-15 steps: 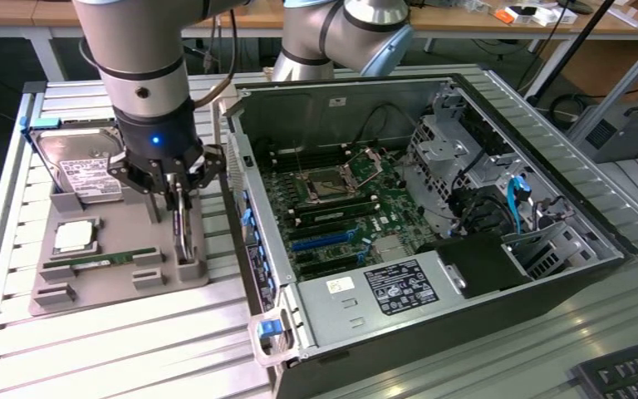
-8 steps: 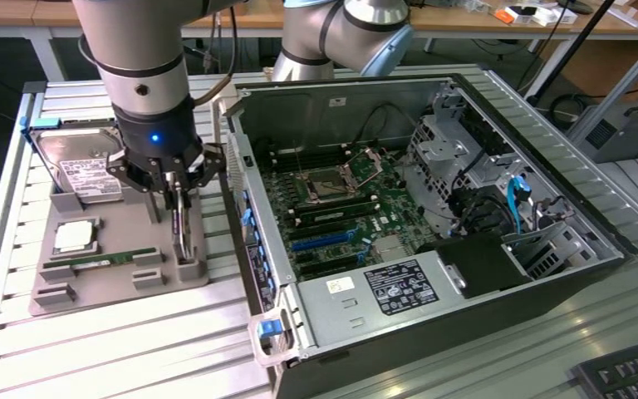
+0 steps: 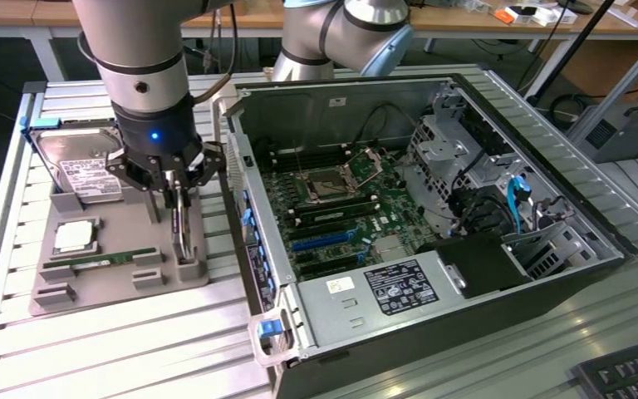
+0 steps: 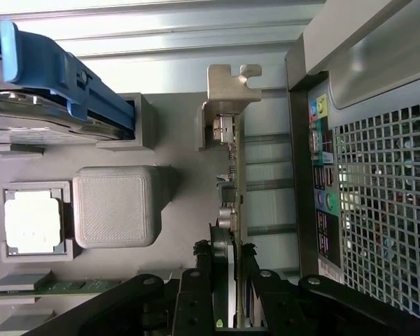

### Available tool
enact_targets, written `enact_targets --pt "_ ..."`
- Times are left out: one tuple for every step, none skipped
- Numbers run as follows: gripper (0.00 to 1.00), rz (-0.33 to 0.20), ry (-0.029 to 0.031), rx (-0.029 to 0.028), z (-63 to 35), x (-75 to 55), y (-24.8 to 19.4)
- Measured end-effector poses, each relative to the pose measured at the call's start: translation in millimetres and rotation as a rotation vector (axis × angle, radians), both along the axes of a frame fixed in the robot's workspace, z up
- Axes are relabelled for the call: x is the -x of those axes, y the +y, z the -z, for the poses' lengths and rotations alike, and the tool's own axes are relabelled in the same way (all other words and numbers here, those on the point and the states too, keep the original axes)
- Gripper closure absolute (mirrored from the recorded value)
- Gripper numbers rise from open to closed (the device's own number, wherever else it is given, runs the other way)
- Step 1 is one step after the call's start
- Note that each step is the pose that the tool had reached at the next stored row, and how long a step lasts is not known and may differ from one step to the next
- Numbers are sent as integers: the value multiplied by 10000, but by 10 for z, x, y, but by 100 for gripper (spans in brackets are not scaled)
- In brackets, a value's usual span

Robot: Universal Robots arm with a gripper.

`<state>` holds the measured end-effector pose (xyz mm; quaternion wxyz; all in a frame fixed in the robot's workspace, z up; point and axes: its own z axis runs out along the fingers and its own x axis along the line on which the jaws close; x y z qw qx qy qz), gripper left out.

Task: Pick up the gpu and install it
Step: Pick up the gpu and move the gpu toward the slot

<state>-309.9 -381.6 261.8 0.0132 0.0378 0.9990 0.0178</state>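
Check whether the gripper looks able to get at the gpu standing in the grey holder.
Probably yes. The gripper sits at the gpu's upper edge, straddling the card as it stands on edge in the grey holder; nothing lies between them, and the computer case stands clear.

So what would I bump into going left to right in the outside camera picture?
hard drive → gpu → motherboard → keyboard

Bright even light, soft shadows
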Motion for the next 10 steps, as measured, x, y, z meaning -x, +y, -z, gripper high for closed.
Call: enact_targets --pt "73 0 0 0 -4 0 0" --pt "73 0 0 0 -9 0 0" --pt "73 0 1 1 -17 0 0" --pt "73 0 1 0 -22 0 0" --pt "73 0 0 0 -26 0 0" --pt "73 0 0 0 -30 0 0" --pt "73 0 -1 0 -34 0 0" --pt "73 0 -1 -1 -37 0 0" --pt "73 0 0 0 -41 0 0" --pt "73 0 0 0 -45 0 0"
